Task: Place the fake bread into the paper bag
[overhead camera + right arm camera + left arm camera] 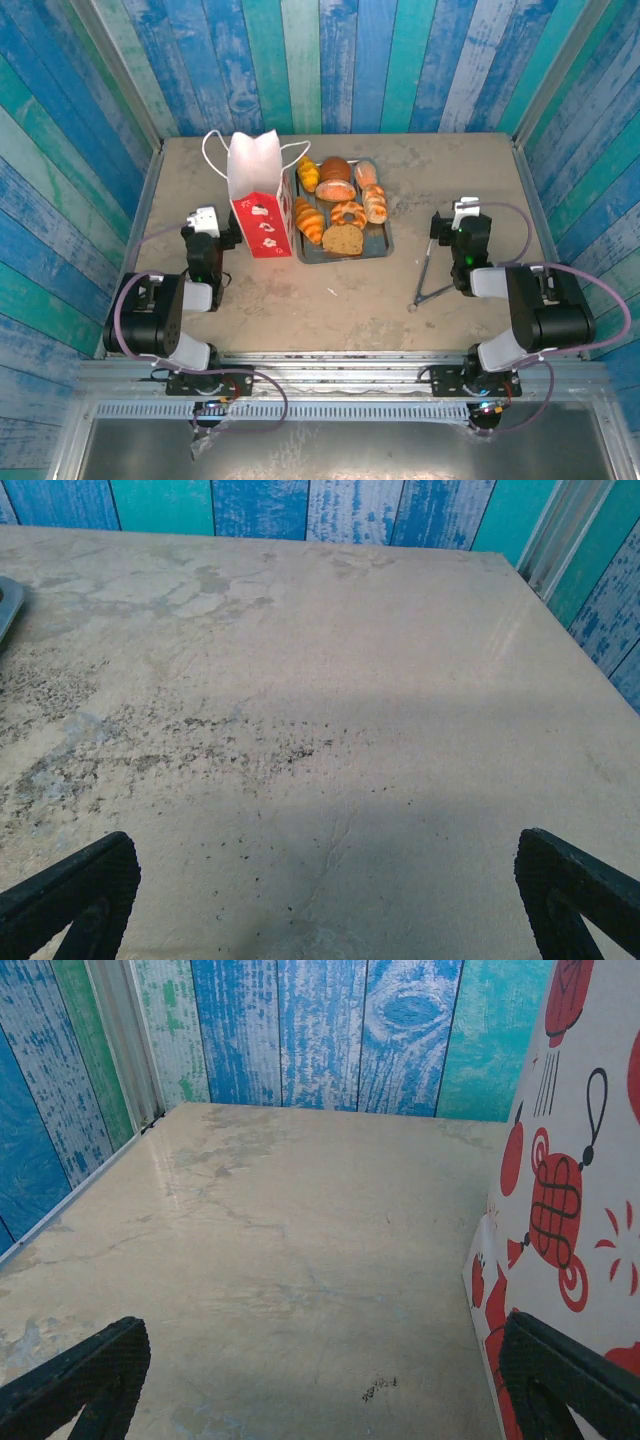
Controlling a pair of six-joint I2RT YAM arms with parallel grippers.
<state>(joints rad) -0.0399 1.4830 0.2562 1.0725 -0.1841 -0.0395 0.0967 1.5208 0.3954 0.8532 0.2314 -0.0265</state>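
The fake bread (340, 205), several golden-brown pieces, lies on a grey metal tray (384, 243) at mid table: a croissant (309, 220), a ring bagel (348, 213) and a brown slice (343, 240) among them. The paper bag (255, 195) stands upright just left of the tray, mouth open, white above a red band. My left gripper (212, 232) hovers beside the bag's left face, open and empty. In the left wrist view the bag (570, 1160) rises right next to the right finger (560, 1380) of the left gripper (320, 1365). My right gripper (458, 225) (325, 885), open and empty, hovers right of the tray.
Blue and teal plank walls (360, 60) close in the table on three sides. The bag's white cord handles (212, 150) stick out to the left and right. A pair of grey metal tongs lies by the right arm. The tray's corner (6, 600) shows at the right wrist view's left edge.
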